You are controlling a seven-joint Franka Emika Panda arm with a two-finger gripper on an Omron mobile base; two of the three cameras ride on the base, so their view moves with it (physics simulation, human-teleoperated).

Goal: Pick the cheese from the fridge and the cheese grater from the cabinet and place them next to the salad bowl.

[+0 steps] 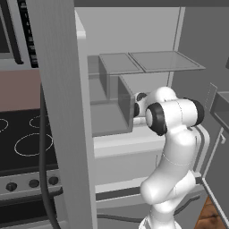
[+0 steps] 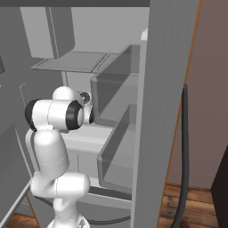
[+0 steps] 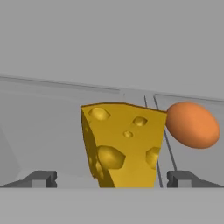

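The big grey fridge (image 1: 134, 85) is seen open in both base views, with its thick door (image 1: 62, 112) standing at the left of the left base view. Clear glass shelves (image 1: 152, 61) are seen high up inside it, and a pale bin sits below them. A black stove (image 1: 22, 138) is seen to the left of the fridge door. The white arm (image 1: 172, 147) is bent, and its hand is pushed into the fridge at the middle level.

In the hand view, the yellow cheese (image 3: 122, 144) is seen close up, standing on a pale fridge shelf. It sits between the two dark fingertips (image 3: 41, 178) of the gripper (image 3: 113, 179), which are spread wide apart and not touching it. A small orange egg (image 3: 192, 124) is seen just beside the cheese, at its upper right corner.
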